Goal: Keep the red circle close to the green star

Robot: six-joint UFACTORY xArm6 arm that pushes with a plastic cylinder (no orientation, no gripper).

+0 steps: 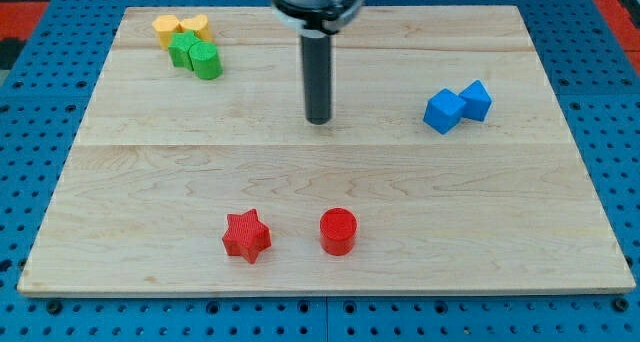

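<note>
The red circle (pixel 338 231) lies near the view's bottom, just right of the middle. Two green blocks touch each other at the view's top left; the left one (pixel 183 49) looks like the green star and the right one (pixel 207 60) is rounded. My tip (pixel 318 120) rests on the board at mid-height, well above the red circle and far to the right of the green blocks. It touches no block.
A red star (pixel 246 235) lies just left of the red circle. Two yellow blocks (pixel 180 27) sit against the green ones at the top left. Two blue blocks (pixel 458 106) sit together at the right. The wooden board (pixel 560 232) lies on a blue pegboard.
</note>
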